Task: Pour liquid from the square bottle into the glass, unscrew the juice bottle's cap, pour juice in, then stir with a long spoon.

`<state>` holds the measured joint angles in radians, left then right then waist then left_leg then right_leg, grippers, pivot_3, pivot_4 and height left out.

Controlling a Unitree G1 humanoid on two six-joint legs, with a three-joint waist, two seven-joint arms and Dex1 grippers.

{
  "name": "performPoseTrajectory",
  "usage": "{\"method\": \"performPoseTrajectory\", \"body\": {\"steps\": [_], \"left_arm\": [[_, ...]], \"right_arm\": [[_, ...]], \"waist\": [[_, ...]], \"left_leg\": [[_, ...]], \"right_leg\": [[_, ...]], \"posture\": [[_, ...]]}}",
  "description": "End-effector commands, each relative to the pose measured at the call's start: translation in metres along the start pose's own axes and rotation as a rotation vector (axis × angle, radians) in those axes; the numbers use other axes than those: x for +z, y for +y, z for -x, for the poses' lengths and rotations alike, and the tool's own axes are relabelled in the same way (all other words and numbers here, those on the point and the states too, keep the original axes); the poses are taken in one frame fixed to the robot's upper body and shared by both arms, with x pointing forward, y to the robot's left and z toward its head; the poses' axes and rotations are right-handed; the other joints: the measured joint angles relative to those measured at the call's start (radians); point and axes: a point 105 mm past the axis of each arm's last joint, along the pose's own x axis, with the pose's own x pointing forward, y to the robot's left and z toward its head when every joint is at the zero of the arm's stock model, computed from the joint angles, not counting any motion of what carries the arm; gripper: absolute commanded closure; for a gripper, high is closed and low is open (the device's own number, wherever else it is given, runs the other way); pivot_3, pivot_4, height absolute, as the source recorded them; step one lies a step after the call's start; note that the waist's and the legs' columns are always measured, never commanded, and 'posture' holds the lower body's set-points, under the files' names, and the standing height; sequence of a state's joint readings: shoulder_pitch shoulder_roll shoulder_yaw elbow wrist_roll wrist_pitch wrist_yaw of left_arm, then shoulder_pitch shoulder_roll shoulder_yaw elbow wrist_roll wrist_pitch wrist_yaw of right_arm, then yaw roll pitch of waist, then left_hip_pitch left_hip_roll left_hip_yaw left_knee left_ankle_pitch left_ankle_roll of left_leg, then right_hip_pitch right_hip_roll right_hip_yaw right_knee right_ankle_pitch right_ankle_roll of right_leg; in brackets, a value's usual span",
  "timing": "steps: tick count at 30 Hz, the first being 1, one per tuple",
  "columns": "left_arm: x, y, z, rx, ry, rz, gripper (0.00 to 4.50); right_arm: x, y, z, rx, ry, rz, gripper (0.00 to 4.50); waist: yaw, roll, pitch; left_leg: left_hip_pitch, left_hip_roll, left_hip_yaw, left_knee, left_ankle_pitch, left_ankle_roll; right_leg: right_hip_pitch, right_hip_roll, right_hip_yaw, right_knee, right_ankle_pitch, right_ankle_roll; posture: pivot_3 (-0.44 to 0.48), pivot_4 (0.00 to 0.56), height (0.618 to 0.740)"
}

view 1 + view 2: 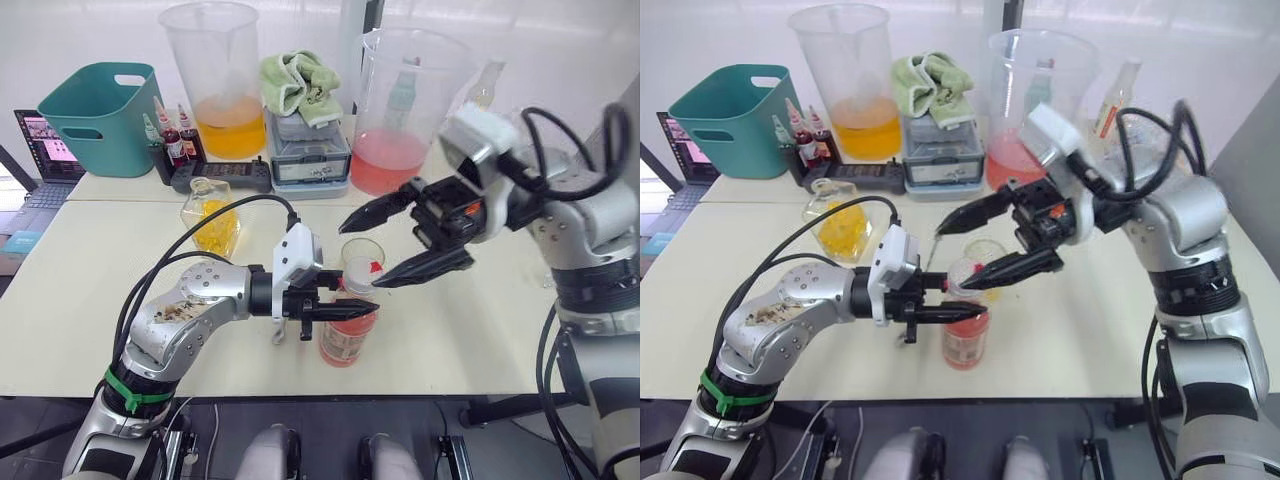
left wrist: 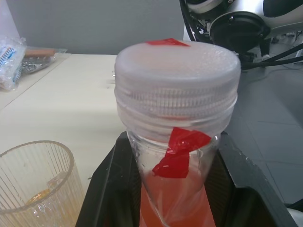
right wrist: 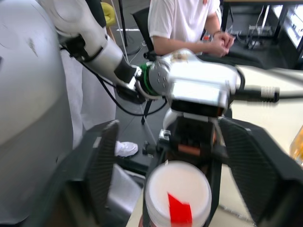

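Note:
The juice bottle (image 1: 345,340) stands near the table's front edge, holding pinkish-red drink. My left gripper (image 1: 352,311) is shut on its neck, just under the white cap (image 2: 177,66), which carries a strip of red tape. My right gripper (image 1: 358,256) hangs open over the cap, one finger on each side and apart from it. The glass (image 2: 35,182), ribbed and clear, stands just behind the bottle with a little yellow liquid in the bottom. Further back on the left sits the square bottle (image 1: 212,220) with yellow liquid. The long spoon lies on the table, partly hidden under my left gripper.
Along the back stand a teal basket (image 1: 100,115), a pitcher of orange liquid (image 1: 220,85), a grey box with a green cloth (image 1: 300,85) and a pitcher of pink liquid (image 1: 400,120). Small dropper bottles (image 1: 175,140) stand by the basket. A person (image 3: 184,23) sits beyond the table.

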<state>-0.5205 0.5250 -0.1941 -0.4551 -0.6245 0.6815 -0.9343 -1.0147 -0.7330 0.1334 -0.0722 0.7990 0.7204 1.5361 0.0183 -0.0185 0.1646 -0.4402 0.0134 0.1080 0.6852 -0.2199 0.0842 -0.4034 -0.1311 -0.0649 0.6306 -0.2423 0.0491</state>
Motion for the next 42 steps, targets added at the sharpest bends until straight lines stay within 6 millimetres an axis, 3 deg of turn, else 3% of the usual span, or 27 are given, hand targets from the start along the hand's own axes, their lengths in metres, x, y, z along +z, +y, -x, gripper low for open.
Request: {"method": "performPoseTrajectory", "body": {"steps": [1, 7, 15, 22, 24, 31, 42], "left_arm": [[0.0, -0.006, -0.004, -0.04, 0.016, -0.001, 3.19], [-0.004, -0.008, -0.007, -0.093, 0.015, 0.018, 3.19], [-0.007, -0.01, -0.009, -0.133, 0.013, 0.022, 3.19], [-0.009, -0.009, -0.009, -0.145, 0.014, 0.018, 3.19], [-0.009, -0.009, -0.009, -0.146, 0.015, 0.018, 3.19], [-0.01, -0.008, -0.007, -0.131, 0.019, 0.019, 3.19], [-0.012, -0.008, 0.0, -0.081, 0.053, 0.014, 3.19]], "right_arm": [[0.016, 0.006, 0.008, -0.109, -0.009, 0.089, 0.04], [0.003, 0.016, 0.011, -0.339, 0.085, 0.058, 0.04], [-0.023, 0.021, 0.002, -0.623, 0.048, -0.059, 0.04], [-0.036, 0.023, 0.003, -0.709, 0.061, -0.105, 0.04], [-0.037, 0.023, 0.002, -0.71, 0.063, -0.109, 0.56], [-0.037, 0.024, -0.004, -0.629, 0.043, -0.113, 2.81], [-0.044, 0.02, -0.019, -0.034, 0.053, 0.053, 2.84]], "waist": [[0.0, 0.0, 0.0], [0.004, 0.0, 0.0], [0.008, 0.0, 0.0], [0.008, 0.0, 0.0], [0.008, 0.0, 0.0], [0.007, 0.0, 0.0], [-0.006, 0.0, 0.0]], "left_leg": [[0.0, 0.0, 0.0, 0.0, 0.0, 0.0], [0.0, 0.0, 0.0, -0.001, 0.0, 0.0], [0.0, 0.0, 0.0, -0.002, 0.0, 0.0], [0.0, 0.0, 0.001, -0.002, 0.0, 0.0], [0.0, 0.0, 0.001, -0.002, 0.0, 0.0], [0.0, 0.0, 0.001, -0.002, -0.002, 0.005], [0.001, 0.0, 0.001, -0.001, -0.004, 0.007]], "right_leg": [[0.0, 0.0, 0.0, 0.0, 0.0, 0.0], [-0.001, -0.002, 0.0, 0.0, 0.0, 0.0], [0.0, -0.004, 0.0, -0.001, 0.0, 0.0], [0.0, -0.002, 0.0, -0.001, 0.0, 0.0], [0.0, -0.002, 0.0, -0.001, 0.0, 0.0], [0.0, -0.001, 0.001, -0.001, 0.0, 0.0], [0.001, 0.001, 0.001, -0.001, 0.0, 0.0]], "posture": [[0.0, 0.15, 0.739], [0.0, 0.15, 0.739], [0.0, 0.15, 0.739], [0.0, 0.15, 0.739], [0.0, 0.15, 0.739], [0.0, 0.15, 0.739], [0.0, 0.15, 0.739]]}}
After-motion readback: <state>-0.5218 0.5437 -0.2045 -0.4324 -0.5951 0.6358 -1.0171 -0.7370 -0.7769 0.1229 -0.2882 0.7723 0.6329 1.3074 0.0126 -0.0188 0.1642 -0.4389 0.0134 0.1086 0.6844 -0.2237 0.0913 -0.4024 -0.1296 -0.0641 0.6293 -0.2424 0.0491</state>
